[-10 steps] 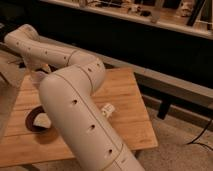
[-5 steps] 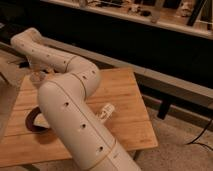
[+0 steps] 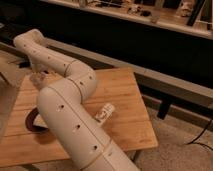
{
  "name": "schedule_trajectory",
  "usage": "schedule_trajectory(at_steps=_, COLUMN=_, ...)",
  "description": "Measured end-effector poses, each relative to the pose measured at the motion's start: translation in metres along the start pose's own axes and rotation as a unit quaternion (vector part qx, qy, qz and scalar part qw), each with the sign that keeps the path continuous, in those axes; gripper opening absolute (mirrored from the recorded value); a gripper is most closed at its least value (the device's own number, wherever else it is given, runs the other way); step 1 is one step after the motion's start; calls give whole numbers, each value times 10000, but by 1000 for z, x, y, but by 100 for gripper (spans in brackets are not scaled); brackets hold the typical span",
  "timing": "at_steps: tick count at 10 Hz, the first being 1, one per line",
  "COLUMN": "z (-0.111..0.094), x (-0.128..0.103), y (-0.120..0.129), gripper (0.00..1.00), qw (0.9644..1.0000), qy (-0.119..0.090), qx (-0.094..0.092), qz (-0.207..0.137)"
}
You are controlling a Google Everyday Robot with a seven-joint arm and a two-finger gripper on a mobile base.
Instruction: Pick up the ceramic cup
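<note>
My arm rises from the bottom of the camera view, bends over the wooden table (image 3: 125,90) and reaches to its far left corner. The gripper (image 3: 36,74) hangs down from the wrist there, well above the table top. A small pale whitish-pink shape (image 3: 40,81) sits right under the gripper; it looks like the ceramic cup, mostly hidden by the gripper. I cannot tell whether the gripper touches it.
A dark round bowl (image 3: 31,122) sits at the table's left front, half hidden behind my arm. A white bottle with a label (image 3: 104,113) lies on its side mid-table. A long dark counter (image 3: 150,45) runs behind the table.
The arm has shifted only a little in the view, and the gripper has sunk a little toward the far left corner of the table.
</note>
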Motion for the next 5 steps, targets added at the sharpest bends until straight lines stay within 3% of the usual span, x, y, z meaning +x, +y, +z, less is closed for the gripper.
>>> schedule_trajectory(at_steps=3, z=5, x=0, y=4, gripper=15, qw=9999, qy=76, qx=-58, qz=-57)
schedule_trajectory(at_steps=5, z=7, x=1, y=5, gripper=1, qw=9999, qy=123, qx=-77, qz=-71)
